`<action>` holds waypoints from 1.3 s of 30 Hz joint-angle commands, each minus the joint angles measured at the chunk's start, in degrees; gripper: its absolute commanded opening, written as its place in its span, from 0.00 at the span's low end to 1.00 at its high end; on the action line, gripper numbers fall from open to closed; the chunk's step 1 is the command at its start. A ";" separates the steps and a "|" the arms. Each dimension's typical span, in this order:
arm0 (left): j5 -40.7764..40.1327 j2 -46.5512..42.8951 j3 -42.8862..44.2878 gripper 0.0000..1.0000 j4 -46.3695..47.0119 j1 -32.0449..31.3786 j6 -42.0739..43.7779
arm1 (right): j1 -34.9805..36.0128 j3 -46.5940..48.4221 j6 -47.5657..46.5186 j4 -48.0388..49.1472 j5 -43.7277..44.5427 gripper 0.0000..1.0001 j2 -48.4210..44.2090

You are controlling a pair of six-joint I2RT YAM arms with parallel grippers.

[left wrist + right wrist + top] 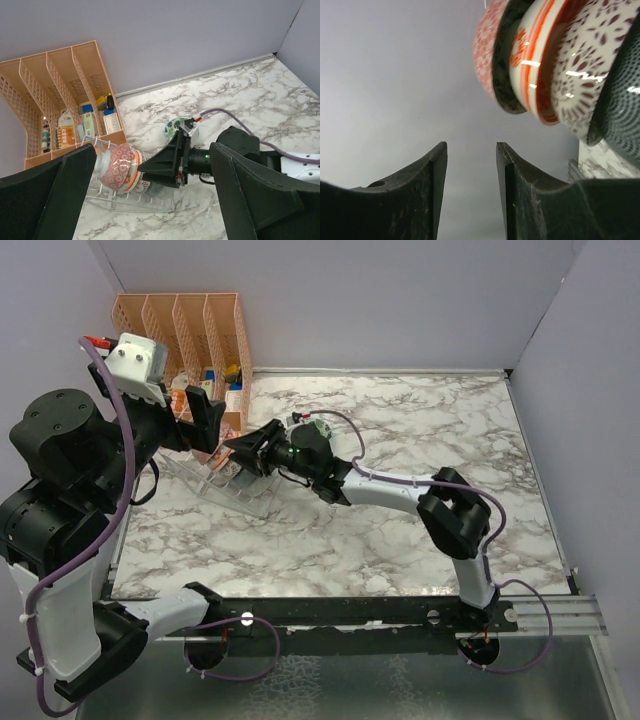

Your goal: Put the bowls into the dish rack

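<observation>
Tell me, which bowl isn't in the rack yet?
The teal-green patterned bowl. It sits alone on the marble table, while the other bowls stand in a row in the clear dish rack.

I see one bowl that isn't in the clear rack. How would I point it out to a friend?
Start at the tall orange organizer in the back left corner; the clear dish rack lies just in front of it, bowls standing in it. Right of the rack, beyond the right gripper, one bowl sits alone on the marble: the only teal-green patterned one.
</observation>
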 commanded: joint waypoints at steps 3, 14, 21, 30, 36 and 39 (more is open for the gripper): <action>-1.64 -0.42 -0.96 0.99 1.00 -0.49 0.77 | -1.31 1.77 -17.94 -21.28 -0.06 0.47 -11.62; -2.88 0.49 -0.48 0.99 0.65 -0.49 0.96 | -8.28 23.22 -50.82 -56.28 12.08 0.57 -5.21; -3.82 1.87 0.07 0.99 0.47 -0.49 0.78 | -9.84 43.55 -67.04 -70.19 15.83 0.57 9.93; -5.79 3.09 -0.35 0.99 0.02 -0.49 0.57 | -10.57 46.60 -74.96 -71.37 17.69 0.56 18.30; -6.85 3.20 -1.34 0.99 0.38 -0.49 0.36 | -10.62 46.71 -77.43 -70.26 14.74 0.55 21.35; -7.21 3.08 -2.01 0.99 0.74 -0.51 0.56 | -10.62 46.59 -78.62 -70.01 14.90 0.55 22.50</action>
